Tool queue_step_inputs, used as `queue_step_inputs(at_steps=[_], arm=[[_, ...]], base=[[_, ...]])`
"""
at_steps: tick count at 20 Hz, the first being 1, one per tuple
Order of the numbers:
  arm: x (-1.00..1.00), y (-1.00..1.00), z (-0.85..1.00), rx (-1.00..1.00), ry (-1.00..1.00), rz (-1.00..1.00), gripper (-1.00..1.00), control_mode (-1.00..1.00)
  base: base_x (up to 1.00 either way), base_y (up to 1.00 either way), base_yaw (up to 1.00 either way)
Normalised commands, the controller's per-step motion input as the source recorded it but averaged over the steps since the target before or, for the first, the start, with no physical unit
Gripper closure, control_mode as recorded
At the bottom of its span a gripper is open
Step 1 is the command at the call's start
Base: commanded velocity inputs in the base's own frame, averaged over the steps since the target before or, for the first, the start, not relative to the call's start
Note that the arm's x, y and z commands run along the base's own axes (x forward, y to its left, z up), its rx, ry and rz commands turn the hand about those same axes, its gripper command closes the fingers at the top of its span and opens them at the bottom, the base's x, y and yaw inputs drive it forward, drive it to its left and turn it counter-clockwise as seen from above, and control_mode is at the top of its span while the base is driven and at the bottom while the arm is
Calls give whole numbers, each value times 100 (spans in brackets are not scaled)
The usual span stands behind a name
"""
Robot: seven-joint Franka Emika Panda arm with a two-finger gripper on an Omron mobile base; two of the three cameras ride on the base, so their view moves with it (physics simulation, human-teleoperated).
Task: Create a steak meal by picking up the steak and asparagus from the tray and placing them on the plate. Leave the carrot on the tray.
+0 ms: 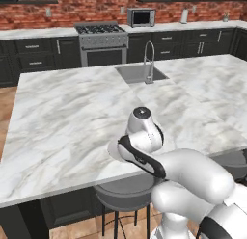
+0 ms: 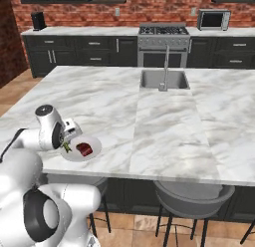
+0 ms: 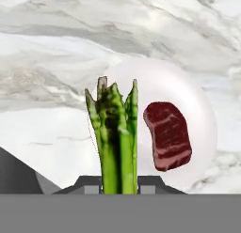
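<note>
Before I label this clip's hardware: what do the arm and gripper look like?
The arm is glossy white, built of rounded, bulbous segments with dark bands at the joints and a grey disc capping one joint. No loose cables are visible. The gripper ends in two small dark, blocky fingertips.

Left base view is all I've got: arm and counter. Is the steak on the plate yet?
Observer: Yes. The steak lies on the plate, near the counter's front edge.
Operator: Asparagus?
Observer: The asparagus is in the claw, which is shut on it, tips pointing away from the hand.
Operator: Over the plate?
Observer: At its edge. In the hand view the spears cover the plate's left rim, beside the steak and apart from it. The right base view puts the claw at the plate's left rim.
</note>
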Motion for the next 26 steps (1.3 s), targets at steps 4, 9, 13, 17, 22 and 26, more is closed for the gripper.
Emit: queue_step_inputs(at_steps=[4,9,13,17,22,26], arm=[[35,18,-30,0,12,0,100,-100],[45,5,-36,0,12,0,100,-100],[37,0,-43,0,9,0,100,-100],[28,5,-42,0,5,0,100,-100],[21,13,-34,0,1,0,100,-100],[4,6,-6,0,-1,0,-100,-100]], base=[[0,0,0],[0,0,0],[0,0,0],[0,0,0],[0,0,0],[0,0,0]])
